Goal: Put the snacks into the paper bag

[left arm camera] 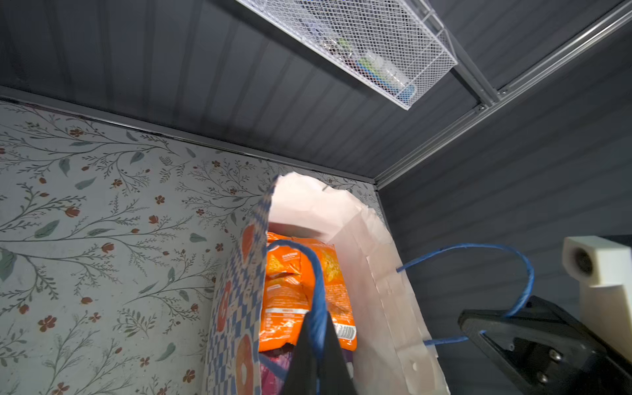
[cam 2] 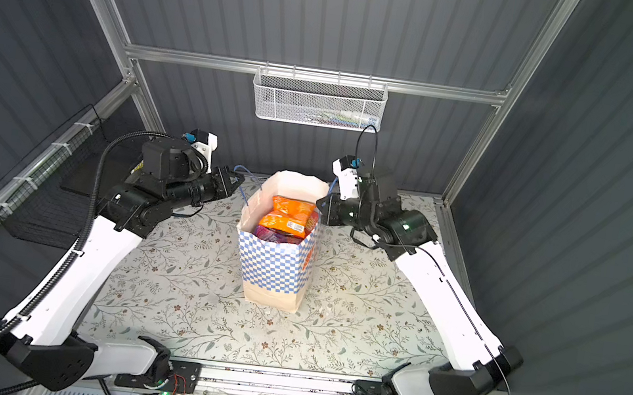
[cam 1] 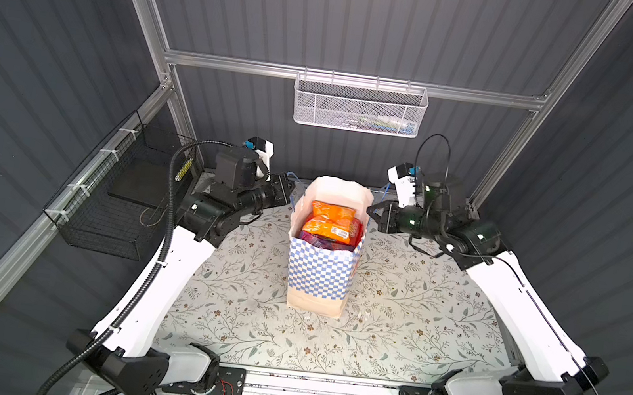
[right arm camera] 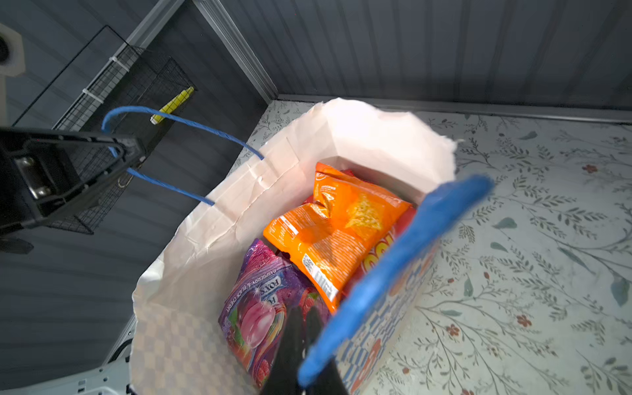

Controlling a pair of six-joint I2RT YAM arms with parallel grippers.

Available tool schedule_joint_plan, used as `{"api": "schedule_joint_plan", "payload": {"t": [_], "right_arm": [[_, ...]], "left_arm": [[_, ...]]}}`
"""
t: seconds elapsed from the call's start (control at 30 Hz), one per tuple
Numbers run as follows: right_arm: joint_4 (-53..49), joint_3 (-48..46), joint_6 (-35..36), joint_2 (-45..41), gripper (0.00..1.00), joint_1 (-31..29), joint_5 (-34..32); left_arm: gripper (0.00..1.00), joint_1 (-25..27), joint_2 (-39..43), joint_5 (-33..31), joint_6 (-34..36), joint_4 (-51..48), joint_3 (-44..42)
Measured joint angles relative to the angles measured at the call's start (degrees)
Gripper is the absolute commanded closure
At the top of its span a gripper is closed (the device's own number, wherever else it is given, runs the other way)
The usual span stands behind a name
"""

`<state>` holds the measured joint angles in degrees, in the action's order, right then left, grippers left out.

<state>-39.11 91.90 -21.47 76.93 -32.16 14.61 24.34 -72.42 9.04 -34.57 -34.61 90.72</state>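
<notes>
Standing upright, one paper bag (cam 1: 318, 277), two orange packets (cam 1: 331, 220), one purple packet (right arm camera: 260, 307)

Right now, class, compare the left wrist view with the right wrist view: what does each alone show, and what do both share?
Only the left wrist view: the hanging white mesh basket. Only the right wrist view: the black wire basket and the FOX'S lettering on the purple-pink plastic packet. Both: the open white paper bag, glossy orange packets inside it, the floral table, and the left pincer and right pincer, each shut on a thin blue cord handle.
</notes>
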Motion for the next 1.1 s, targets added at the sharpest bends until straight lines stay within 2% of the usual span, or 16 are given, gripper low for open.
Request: {"api": "schedule_joint_plan", "payload": {"t": [0.13,0.23,0.37,0.4,0.43,0.47,0.5,0.53,0.57,0.63,0.67,0.73,0.8,1.1], "right_arm": [[3.10,-12.96,-0.87,-9.86,1.00,0.17,-0.26],[6.03,-20.57,-2.21,-13.81,1.00,0.20,-0.24],[10.03,-23.96,-3.74,-16.76,1.00,0.26,-0.68],[10.43,-24.06,-4.04,-17.46,1.00,0.24,-0.68],[10.67,-24.06,-4.26,-18.10,0.96,0.24,-0.68],[10.67,-24.06,-4.52,-18.67,0.88,0.24,-0.72],[10.54,-24.06,-4.90,-19.10,0.79,0.26,-0.81],[10.80,-24.04,-5.27,-19.41,0.59,0.26,-0.87],[11.63,-23.98,-5.51,-19.78,0.46,0.26,-0.92],[12.46,-23.96,-5.57,-20.61,0.25,0.26,-0.87],[12.79,-23.96,-5.86,-21.16,0.16,0.26,-0.79],[13.16,-23.96,-6.23,-22.10,0.09,0.26,-0.68],[13.55,-23.96,-6.75,-23.10,0.01,0.26,-0.66],[12.37,-21.16,-7.89,-25.99,0.01,0.26,-3.34]], "left_arm": [[1.00,0.22,9.09,4.02,-2.27,6.14,-13.68],[1.00,0.26,13.46,5.99,-3.87,9.81,-22.43],[1.00,0.24,15.30,7.08,-4.76,14.47,-25.31],[0.94,0.24,15.58,7.30,-4.76,15.04,-25.33],[0.83,0.26,15.87,7.56,-4.74,15.41,-25.33],[0.70,0.26,16.04,7.76,-4.57,15.78,-25.33],[0.63,0.26,16.09,7.82,-4.52,16.44,-25.33],[0.55,0.26,16.09,8.02,-4.61,17.53,-25.33],[0.46,0.26,16.11,8.15,-4.61,18.34,-25.31],[0.32,0.20,16.17,8.24,-4.24,19.10,-25.29],[0.22,0.20,16.22,8.37,-4.13,19.45,-25.29],[0.02,0.20,16.41,8.44,-3.67,19.89,-25.29],[0.00,0.20,16.83,8.59,-3.65,20.33,-25.29],[0.00,0.20,20.52,6.60,-1.20,15.93,-22.88]]}}
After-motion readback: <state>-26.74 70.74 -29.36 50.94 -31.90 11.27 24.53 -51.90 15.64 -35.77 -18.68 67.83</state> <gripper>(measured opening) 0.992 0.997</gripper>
